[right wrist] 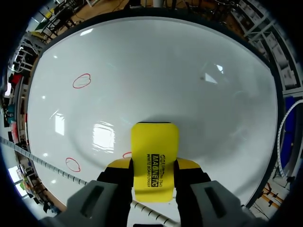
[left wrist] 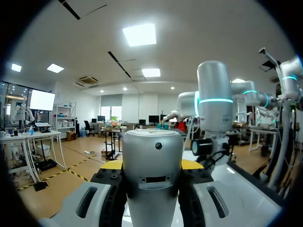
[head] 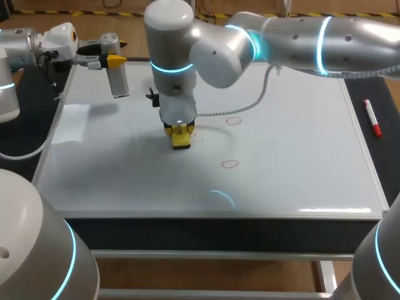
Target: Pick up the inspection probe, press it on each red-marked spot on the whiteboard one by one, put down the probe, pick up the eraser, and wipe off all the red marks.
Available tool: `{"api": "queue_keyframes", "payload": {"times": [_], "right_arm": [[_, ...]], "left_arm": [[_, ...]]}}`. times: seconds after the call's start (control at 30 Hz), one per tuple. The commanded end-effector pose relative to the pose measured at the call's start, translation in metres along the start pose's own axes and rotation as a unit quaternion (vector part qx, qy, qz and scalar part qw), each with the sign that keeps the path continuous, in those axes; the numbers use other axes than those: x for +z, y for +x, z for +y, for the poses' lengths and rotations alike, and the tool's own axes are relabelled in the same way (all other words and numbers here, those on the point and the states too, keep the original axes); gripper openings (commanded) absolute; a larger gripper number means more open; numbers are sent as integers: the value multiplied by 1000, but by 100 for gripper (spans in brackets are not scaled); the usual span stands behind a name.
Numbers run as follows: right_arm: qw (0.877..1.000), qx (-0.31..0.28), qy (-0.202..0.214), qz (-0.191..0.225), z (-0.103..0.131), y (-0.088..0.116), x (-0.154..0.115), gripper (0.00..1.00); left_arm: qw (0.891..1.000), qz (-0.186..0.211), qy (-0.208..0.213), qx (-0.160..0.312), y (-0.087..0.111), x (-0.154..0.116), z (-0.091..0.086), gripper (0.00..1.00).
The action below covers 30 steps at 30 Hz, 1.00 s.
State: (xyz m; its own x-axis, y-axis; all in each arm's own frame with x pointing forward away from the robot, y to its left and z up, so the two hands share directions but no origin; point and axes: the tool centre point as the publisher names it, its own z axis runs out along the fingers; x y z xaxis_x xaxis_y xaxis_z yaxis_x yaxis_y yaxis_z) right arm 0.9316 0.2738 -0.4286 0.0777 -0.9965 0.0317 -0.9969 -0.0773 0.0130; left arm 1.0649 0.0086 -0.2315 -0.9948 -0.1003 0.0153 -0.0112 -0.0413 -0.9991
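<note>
The dark tabletop (head: 387, 164) carries a large whiteboard (head: 281, 144) lying flat and covering most of it, with bare dark strips left at either side. On the right strip, just beside the board's frame, lies a red marker pen (head: 372, 119). Three red rings (head: 233, 120) are drawn near the board's middle, one nearer the front edge.

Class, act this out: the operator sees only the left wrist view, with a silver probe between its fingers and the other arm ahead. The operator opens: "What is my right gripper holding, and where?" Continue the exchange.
Observer: Your right gripper is shut on the yellow eraser, its end down at the whiteboard.
Operator: Any red marks to wipe?
Observer: Three red ovals: two clear of the eraser, one beside it.
Operator: Where is my probe?
Observer: The left gripper holds the probe at the board's far left corner.
</note>
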Motion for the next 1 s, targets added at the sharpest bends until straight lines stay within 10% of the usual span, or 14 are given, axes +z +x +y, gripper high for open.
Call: {"api": "queue_keyframes", "payload": {"times": [0.03,0.5,1.0], "right_arm": [[1000,11,1,2,0,13,1,0],[998,65,-2,2,-2,66,2,0],[999,43,-12,-12,-30,117,-61,0]], "left_arm": [[1000,-1,-1,0,1,0,-2,0],[1000,-1,-1,0,1,0,-2,0],[1000,-1,-1,0,1,0,-2,0]]}}
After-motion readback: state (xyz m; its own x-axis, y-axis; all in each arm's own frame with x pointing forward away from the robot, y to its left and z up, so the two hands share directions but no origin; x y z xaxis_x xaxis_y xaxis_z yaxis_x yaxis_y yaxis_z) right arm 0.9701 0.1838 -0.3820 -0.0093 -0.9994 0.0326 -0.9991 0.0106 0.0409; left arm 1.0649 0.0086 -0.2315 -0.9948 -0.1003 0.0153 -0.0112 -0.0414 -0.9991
